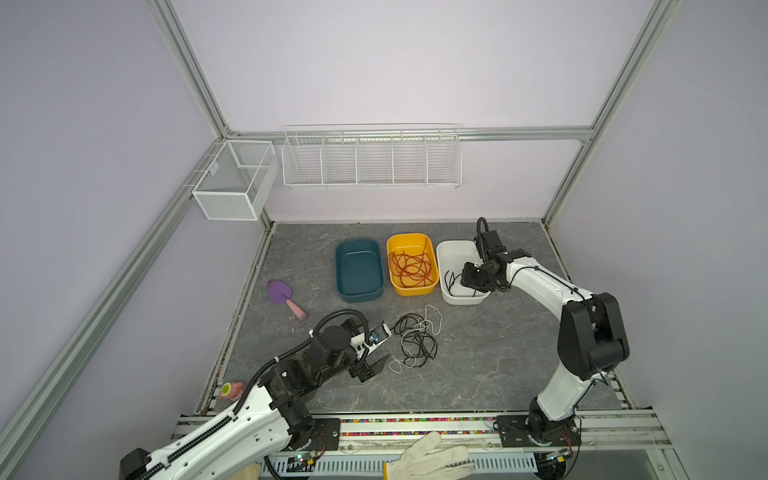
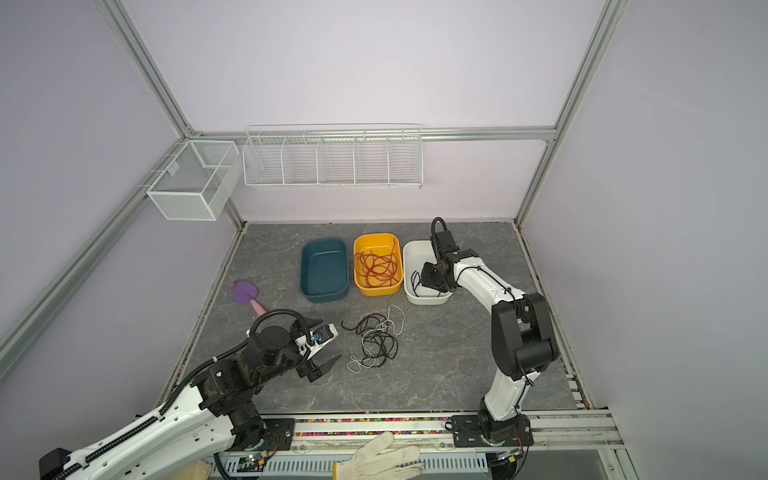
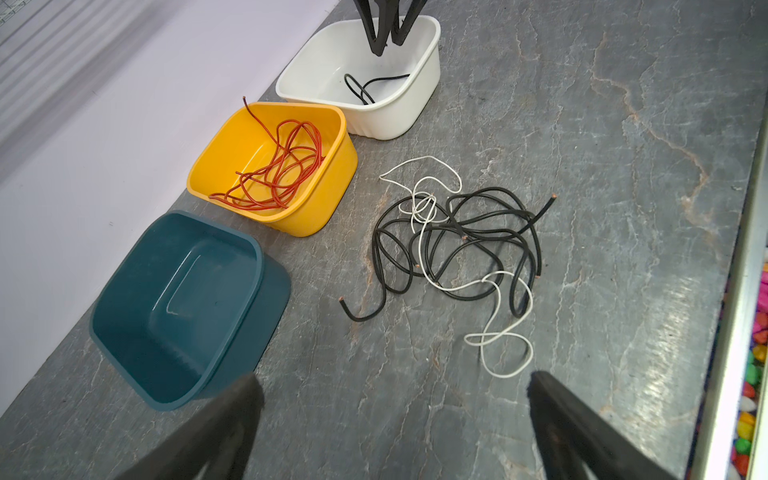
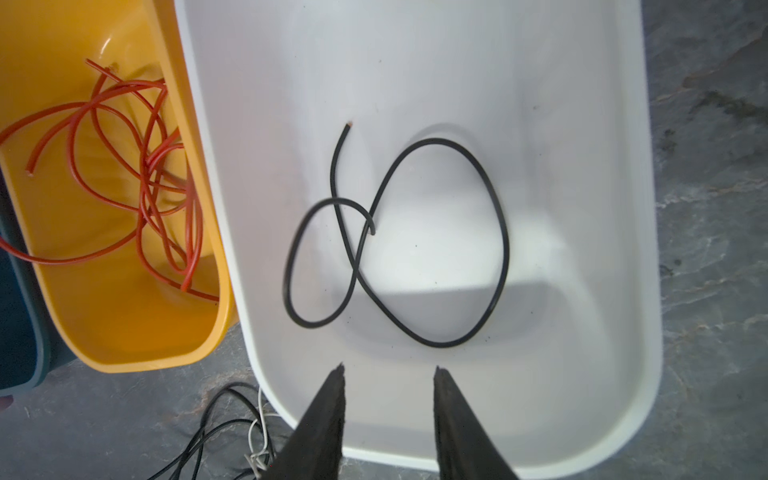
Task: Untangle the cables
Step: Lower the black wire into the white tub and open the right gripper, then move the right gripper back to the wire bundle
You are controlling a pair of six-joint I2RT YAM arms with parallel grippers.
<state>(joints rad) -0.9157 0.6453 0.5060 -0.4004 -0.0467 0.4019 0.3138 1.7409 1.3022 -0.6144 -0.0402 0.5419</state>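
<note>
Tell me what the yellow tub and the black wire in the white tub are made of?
Yellow tub: probably hard plastic, smooth and glossy; light glints off its rounded walls. Black wire in the white tub: likely a rubbery or plastic coating, bending in soft loops; its coppery cut tip hints at metal inside.

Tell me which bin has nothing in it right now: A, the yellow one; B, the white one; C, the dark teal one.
C: the teal bin shows only its bare floor, while the yellow bin holds red-orange cables and the white bin holds a black cable.
</note>
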